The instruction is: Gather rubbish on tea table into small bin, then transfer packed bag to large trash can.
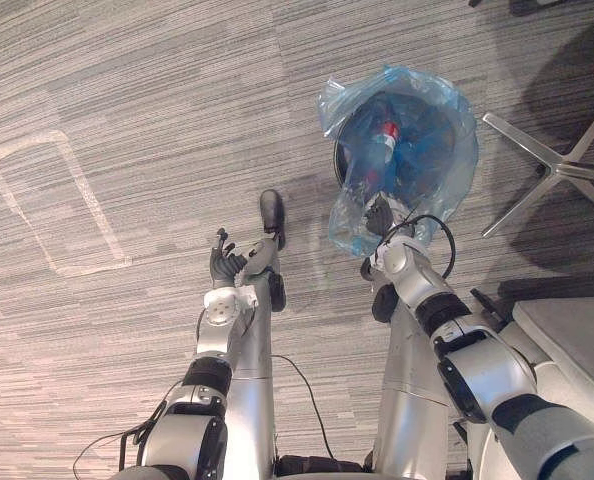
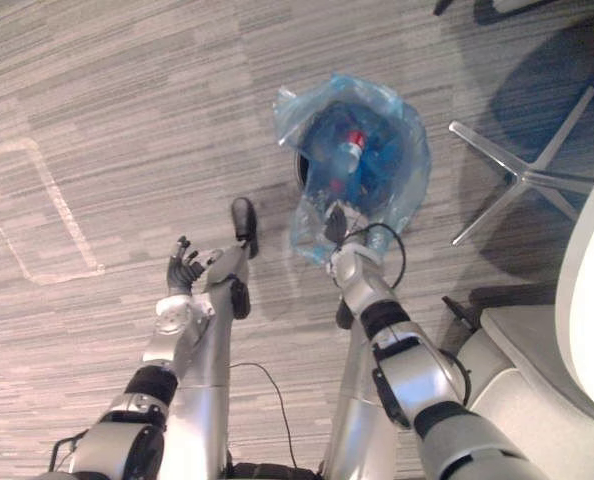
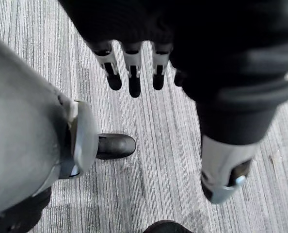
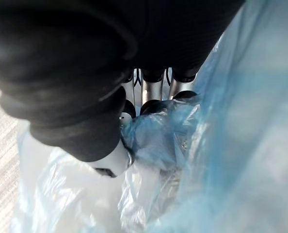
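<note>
A blue plastic bag (image 1: 407, 150) lines a small black bin (image 1: 339, 162) standing on the grey carpet. Rubbish shows through the film, among it a bottle with a red cap (image 1: 386, 133). My right hand (image 1: 380, 218) is at the bag's near edge. In the right wrist view its fingers (image 4: 153, 92) and thumb (image 4: 110, 162) are curled and pinch a bunch of the blue film (image 4: 153, 138). My left hand (image 1: 224, 262) hangs over bare carpet to the left of the bin, fingers (image 3: 134, 73) relaxed and holding nothing.
A chair's silver star base (image 1: 552, 165) stands right of the bin. A grey seat (image 1: 567, 340) and a white curved edge (image 2: 592, 300) lie at the near right. A white tape outline (image 1: 47, 200) marks the carpet at left.
</note>
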Robot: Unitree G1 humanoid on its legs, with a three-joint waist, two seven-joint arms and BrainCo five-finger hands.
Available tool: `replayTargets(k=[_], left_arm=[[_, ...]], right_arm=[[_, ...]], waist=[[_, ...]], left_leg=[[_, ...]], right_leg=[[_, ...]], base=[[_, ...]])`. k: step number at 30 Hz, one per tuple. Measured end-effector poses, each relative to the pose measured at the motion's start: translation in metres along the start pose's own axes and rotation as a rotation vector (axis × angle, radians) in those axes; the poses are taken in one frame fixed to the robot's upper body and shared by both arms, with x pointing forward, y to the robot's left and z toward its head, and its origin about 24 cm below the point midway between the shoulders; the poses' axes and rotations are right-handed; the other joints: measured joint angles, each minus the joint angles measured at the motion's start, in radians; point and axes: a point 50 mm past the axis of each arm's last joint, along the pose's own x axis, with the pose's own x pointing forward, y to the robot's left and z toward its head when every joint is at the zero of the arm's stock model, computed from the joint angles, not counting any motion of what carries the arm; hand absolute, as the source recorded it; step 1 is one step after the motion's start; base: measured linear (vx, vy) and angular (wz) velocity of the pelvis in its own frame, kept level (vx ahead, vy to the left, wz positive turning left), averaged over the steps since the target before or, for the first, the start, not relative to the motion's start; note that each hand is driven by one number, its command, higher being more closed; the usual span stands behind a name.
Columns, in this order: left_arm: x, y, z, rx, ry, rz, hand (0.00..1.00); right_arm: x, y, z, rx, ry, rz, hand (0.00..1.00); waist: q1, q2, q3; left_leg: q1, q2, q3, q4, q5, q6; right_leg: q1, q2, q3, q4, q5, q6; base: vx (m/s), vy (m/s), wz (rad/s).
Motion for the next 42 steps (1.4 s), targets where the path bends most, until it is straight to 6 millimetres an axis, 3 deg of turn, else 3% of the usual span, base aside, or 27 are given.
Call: replayTargets(k=[9,16,22,26,29,31,34,42], left_arm=[[-0.004,0.001,-0.007,0.011,0.027,-0.006,0.0],[-0.02,0.013,-0.036,0.061,0.127,-0.008,0.0],[-0.04,0.022,-0.069,0.132,0.247,-0.022,0.0],[-0.067,0.037,-0.105,0.207,0.39,-0.021,0.0],[-0.087,0.051,-0.128,0.271,0.497,-0.03,0.0],[-0.1,0.063,-0.143,0.3,0.577,-0.012,0.0],[-0.113,0.076,-0.153,0.327,0.64,0.003,0.0],[-0.122,0.079,-0.154,0.372,0.627,-0.045,0.0]], right_arm=[[-0.012,0.002,0.004,0.058,-0.047,-0.027,1.0],[-0.047,0.022,-0.004,0.169,-0.045,0.008,1.0],[-0.08,0.044,-0.006,0.279,-0.031,0.078,1.0],[-0.108,0.065,-0.005,0.377,-0.014,0.157,1.0],[-0.119,0.076,-0.006,0.403,0.0,0.214,1.0],[-0.122,0.078,-0.006,0.418,0.0,0.239,1.0],[-0.124,0.08,-0.01,0.435,0.013,0.265,1.0],[-0.128,0.076,-0.021,0.449,0.029,0.297,1.0]], waist=[[0.002,0.001,-0.001],[0.0,-0.004,-0.012],[-0.01,-0.033,-0.08],[-0.018,-0.078,-0.179],[-0.024,-0.095,-0.235],[-0.034,-0.095,-0.271],[-0.04,-0.095,-0.277],[-0.047,-0.083,-0.361]], left_leg=[[0.108,0.017,0.005,0.0,-0.015,-0.005],[0.316,0.028,0.025,-0.035,-0.036,-0.004],[0.494,0.03,0.027,-0.083,-0.053,-0.017],[0.637,0.03,0.034,-0.155,-0.061,-0.029],[0.731,0.029,0.051,-0.229,-0.046,-0.045],[0.775,0.028,0.059,-0.269,-0.036,-0.053],[0.855,0.025,0.082,-0.311,-0.028,-0.055],[1.019,-0.001,0.107,-0.484,0.025,-0.061]], right_leg=[[0.119,0.018,0.0,-0.04,0.004,-0.001],[0.34,0.033,-0.006,-0.114,0.008,0.004],[0.534,0.041,-0.025,-0.196,0.005,0.008],[0.675,0.056,-0.025,-0.286,0.005,0.012],[0.759,0.073,-0.004,-0.368,0.025,0.022],[0.805,0.084,0.004,-0.433,0.052,0.025],[0.885,0.093,0.021,-0.5,0.082,0.029],[0.998,0.097,0.047,-0.601,0.112,0.038]], base=[[-0.04,-0.025,-0.07],[0.02,-0.028,-0.05],[0.08,-0.023,0.0],[0.11,-0.039,-0.05],[0.11,-0.018,-0.15],[0.13,0.006,-0.22],[0.11,0.021,-0.21],[0.06,0.008,-0.11]])
